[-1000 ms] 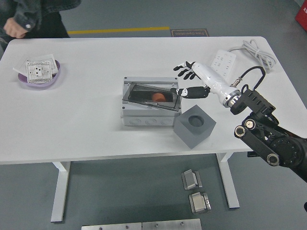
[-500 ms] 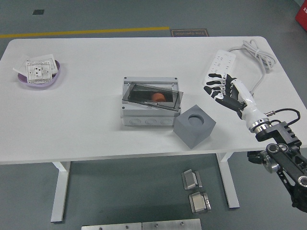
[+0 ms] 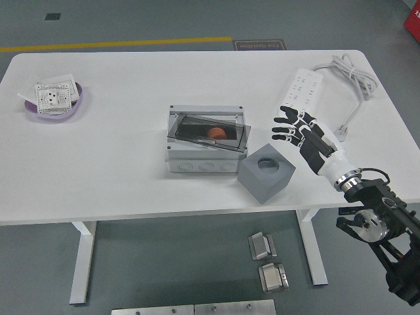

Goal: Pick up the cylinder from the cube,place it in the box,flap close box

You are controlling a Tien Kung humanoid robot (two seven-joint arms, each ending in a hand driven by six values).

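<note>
The right hand [image 3: 294,126] sits right of centre in the frame, fingers spread and holding nothing, over bare table between the box [image 3: 206,140] and the power strip [image 3: 302,88]. One second ago this hand was at the right end of the box's lid, thumb at the lid edge. Half a second ago it had withdrawn to the right, near the power strip. It has since moved slightly down and left, toward the cube [image 3: 266,172], but touches neither cube nor box.

The cylinder [image 3: 216,133] is the orange object inside the box, visible through the smoked lid [image 3: 209,131]. The socket on top of the cube is empty. Pick and place are therefore judged complete.

The lid position is unchanged across the three pictures. It lies tilted over the opening rather than square with the rim. Whether it is fully seated cannot be confirmed from this height; it appears not latched.

Implication: the hand's retreat left the closing step unfinished, or at best unverified. A further push on the lid's raised edge is likely needed.

The left arm is not in view. A purple bowl [image 3: 54,110] stands at upper left, well apart from the work.
</note>
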